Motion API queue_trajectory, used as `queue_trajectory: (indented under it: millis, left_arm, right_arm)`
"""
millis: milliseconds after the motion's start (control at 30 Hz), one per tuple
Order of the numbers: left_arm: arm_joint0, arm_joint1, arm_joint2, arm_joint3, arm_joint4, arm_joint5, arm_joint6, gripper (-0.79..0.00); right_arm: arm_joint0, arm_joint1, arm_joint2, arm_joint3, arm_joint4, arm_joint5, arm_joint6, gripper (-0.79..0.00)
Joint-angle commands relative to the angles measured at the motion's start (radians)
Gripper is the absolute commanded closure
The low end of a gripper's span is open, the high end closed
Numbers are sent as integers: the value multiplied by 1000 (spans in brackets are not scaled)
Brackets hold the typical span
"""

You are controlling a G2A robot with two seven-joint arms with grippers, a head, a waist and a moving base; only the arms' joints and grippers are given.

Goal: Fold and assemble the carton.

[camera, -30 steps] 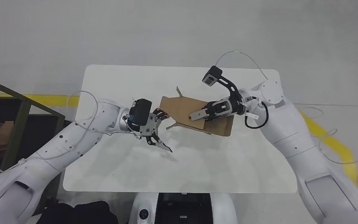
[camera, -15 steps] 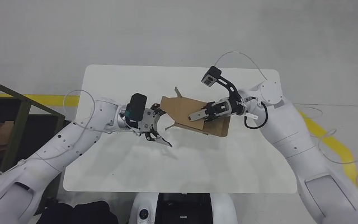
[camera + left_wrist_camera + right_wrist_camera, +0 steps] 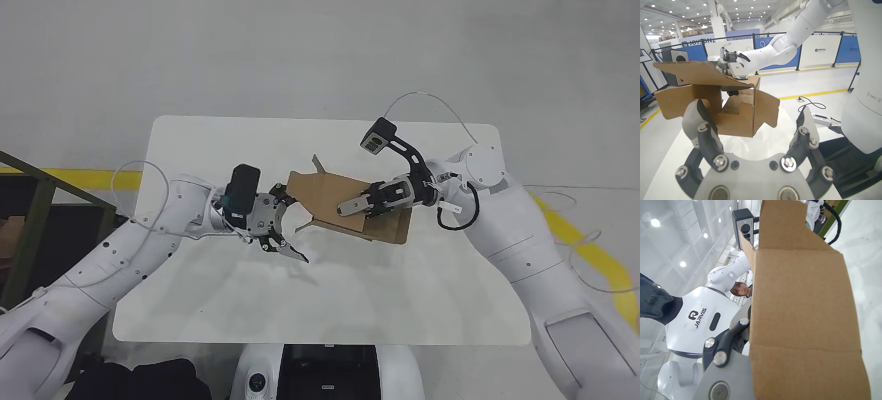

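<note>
Holding the carton point(image 3: 345, 200) by its upper panel, the right tool point(image 3: 352, 208) is pinched on the cardboard, one finger above and one beneath. The box lies on its side on the counter point(image 3: 200, 150) with its open end turned toward the left tool point(image 3: 292, 230). That tool is spread wide and empty, just short of the opening, where the flaps splay outward. One side flap point(image 3: 768, 108) juts out toward it and the top flap point(image 3: 687, 72) overhangs. My guess is that closing this end is the step in hand. Next, the left tool would need to meet the side flap's outer face and press it inward along its crease, without snagging the edge, while the right one steadies the box.
</note>
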Motion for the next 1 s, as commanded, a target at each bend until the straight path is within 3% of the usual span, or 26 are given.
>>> queue_trajectory:
  millis: [0,300,467,533,700,967]
  left_arm:
    - [0,-1,2,-1,-5,0,0,-785]
    - [-1,-4,7,5,-54,0,0,-785]
    - [-2,-3,7,8,-69,0,0,-708]
    - [-1,-3,8,8,-75,0,0,-665]
    - [-2,-2,12,9,-86,0,0,-391]
    - [-4,0,15,28,-103,0,0,-431]
  right_arm:
    - [0,0,0,-1,1,0,0,0]
    - [-1,0,1,2,6,0,0,0]
    - [-2,-1,0,-1,7,0,0,0]
    - [-1,-1,-1,-1,7,0,0,0]
    - [-1,-1,-2,1,7,0,0,0]
    - [-3,0,-3,0,9,0,0,0]
